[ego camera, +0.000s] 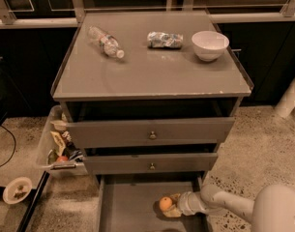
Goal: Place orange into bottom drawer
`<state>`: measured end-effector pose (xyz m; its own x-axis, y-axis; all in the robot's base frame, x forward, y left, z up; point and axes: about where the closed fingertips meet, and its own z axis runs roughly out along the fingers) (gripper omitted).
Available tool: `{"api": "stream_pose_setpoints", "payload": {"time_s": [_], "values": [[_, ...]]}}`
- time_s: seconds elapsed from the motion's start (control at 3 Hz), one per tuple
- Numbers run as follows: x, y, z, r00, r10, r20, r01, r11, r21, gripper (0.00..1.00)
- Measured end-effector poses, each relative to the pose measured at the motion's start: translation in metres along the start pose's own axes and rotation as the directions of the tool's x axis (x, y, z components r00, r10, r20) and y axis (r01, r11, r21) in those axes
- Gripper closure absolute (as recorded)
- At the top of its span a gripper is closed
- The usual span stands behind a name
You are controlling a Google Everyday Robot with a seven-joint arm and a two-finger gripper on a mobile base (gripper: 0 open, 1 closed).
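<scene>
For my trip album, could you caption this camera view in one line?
Gripper holds the orange just over the open bottom drawer of a grey cabinet; bowl and bottle on top.
</scene>
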<state>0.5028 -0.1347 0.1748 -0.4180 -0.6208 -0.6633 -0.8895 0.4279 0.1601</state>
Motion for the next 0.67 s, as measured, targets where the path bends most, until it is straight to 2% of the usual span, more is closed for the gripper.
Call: {"api": "stream_pose_setpoints", "payload": {"time_s": [0.67], "values": [[0.0214, -0.0150, 0.0274, 0.999, -0.047, 0.002, 0.047, 0.9972, 0.059, 1.00]]}}
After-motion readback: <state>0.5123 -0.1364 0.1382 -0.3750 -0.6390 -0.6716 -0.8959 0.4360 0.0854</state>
